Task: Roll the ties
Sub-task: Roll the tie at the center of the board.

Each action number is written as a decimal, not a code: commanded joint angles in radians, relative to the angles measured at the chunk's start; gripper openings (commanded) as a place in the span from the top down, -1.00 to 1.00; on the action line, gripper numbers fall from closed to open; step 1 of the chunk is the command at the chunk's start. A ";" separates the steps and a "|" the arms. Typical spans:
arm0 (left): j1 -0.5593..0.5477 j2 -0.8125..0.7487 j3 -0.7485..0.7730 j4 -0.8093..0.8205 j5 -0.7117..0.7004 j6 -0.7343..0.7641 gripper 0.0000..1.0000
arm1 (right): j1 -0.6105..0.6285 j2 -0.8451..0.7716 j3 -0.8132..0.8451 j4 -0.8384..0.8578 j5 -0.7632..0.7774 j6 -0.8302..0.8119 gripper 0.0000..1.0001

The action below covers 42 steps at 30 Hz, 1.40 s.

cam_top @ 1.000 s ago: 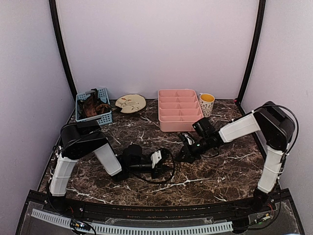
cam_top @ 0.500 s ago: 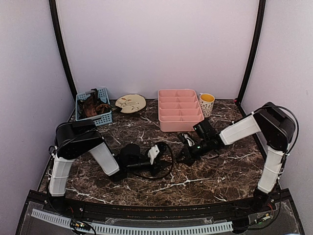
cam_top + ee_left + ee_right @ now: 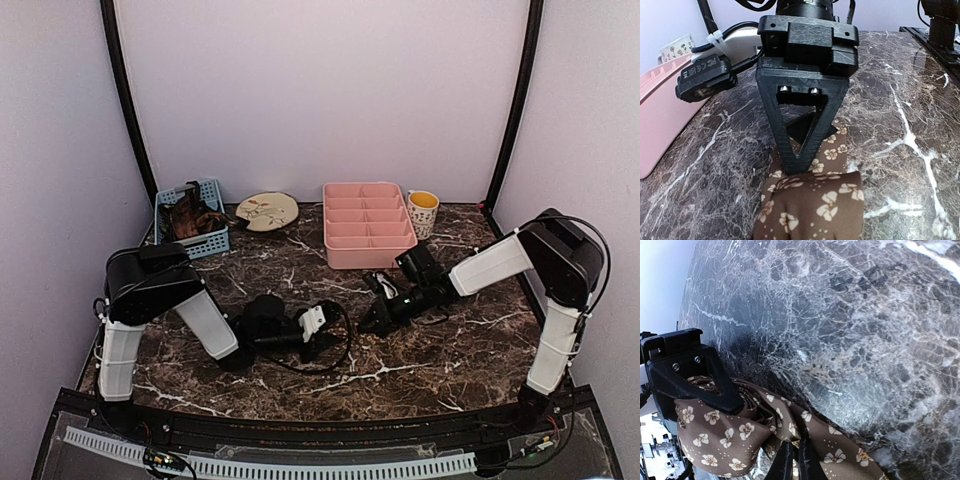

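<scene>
The tie (image 3: pixel 812 210) lies mid-counter (image 3: pixel 460 350) between the arms. It is soft, light cloth, probably slippery, and the roll would likely spring loose unless pinched, so the wound end and the flat strip just beside it are the places to hold. The left claw (image 3: pixel 332 330) is narrowed on the wadded roll, and the right claw (image 3: pixel 795 465) is pinched onto the strip. At the far left corner a blue basket (image 3: pixel 215 241) holds more brown cloth. The pink divided tray (image 3: pixel 368 258) shows no tie.
</scene>
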<state>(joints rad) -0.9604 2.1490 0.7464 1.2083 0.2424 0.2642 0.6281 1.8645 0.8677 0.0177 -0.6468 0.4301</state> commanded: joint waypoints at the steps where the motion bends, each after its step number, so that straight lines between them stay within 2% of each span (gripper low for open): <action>1: 0.006 -0.006 -0.033 -0.203 0.053 0.044 0.62 | -0.020 -0.008 -0.019 -0.142 0.109 -0.017 0.81; 7: 0.006 0.012 -0.016 -0.225 0.061 -0.011 0.63 | -0.020 -0.160 -0.020 -0.130 0.044 0.012 0.47; 14: 0.006 0.026 0.016 -0.307 0.063 0.017 0.58 | 0.009 -0.186 -0.005 -0.061 -0.071 0.141 0.15; 23: 0.007 0.026 0.024 -0.330 0.065 0.027 0.56 | 0.090 -0.077 0.105 -0.095 -0.020 0.190 0.08; 32: 0.006 0.025 0.039 -0.357 0.068 0.024 0.55 | 0.111 -0.013 0.136 -0.142 0.017 0.157 0.34; 38: 0.006 0.017 0.042 -0.362 0.071 0.006 0.52 | 0.105 -0.005 0.116 -0.177 0.058 0.097 1.00; 40: 0.008 0.010 0.034 -0.341 0.071 -0.009 0.48 | 0.095 -0.008 0.099 -0.166 0.069 0.083 1.00; 42: 0.010 0.003 0.027 -0.320 0.076 -0.029 0.31 | 0.083 -0.018 0.074 -0.141 0.079 0.079 1.00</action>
<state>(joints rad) -0.9516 2.1384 0.8059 1.0611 0.3172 0.2699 0.7193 1.8275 0.9943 -0.0891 -0.6476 0.5533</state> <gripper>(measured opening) 0.269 0.008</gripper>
